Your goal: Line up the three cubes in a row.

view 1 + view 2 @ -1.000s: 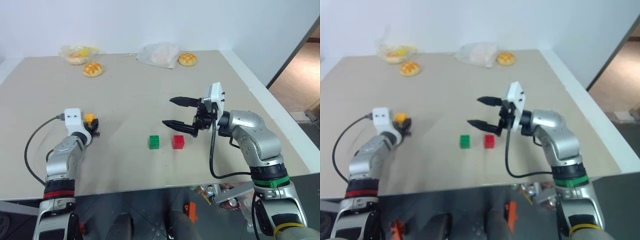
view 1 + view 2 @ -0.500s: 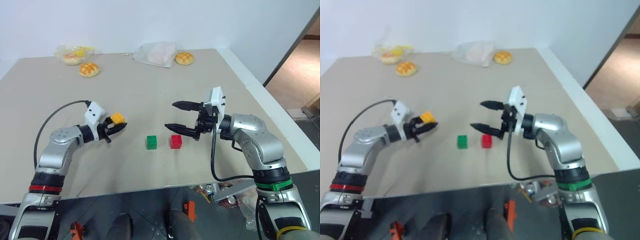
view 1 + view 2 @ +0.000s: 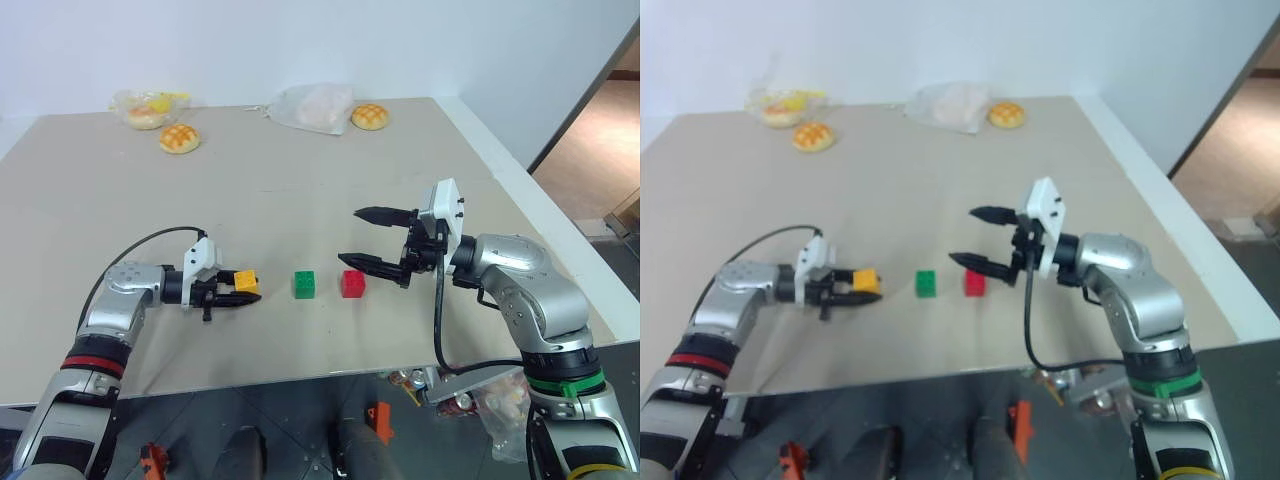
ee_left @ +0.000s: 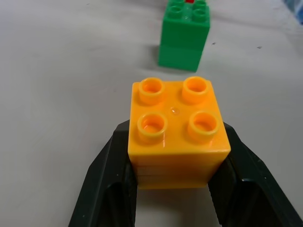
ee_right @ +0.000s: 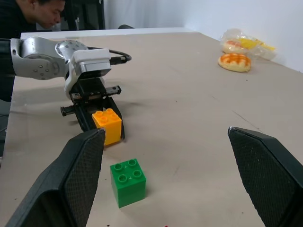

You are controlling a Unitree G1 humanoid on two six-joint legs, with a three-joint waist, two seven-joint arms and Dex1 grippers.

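Left gripper [image 3: 240, 290] clamped on orange-yellow cube [image 3: 246, 282], studs up, low over desk [image 3: 300, 200], just left of green cube [image 3: 305, 284]. Green cube rests on desk, small gap to red cube [image 3: 352, 283] on its right; the two sit side by side in line with held cube. Right gripper [image 3: 358, 237] wide open, empty, fingers pointing left, hovering just right of red cube, lower fingertip near it. Buns [image 3: 180, 138] and plastic bags [image 3: 312, 106] along far desk edge, well apart from cubes.
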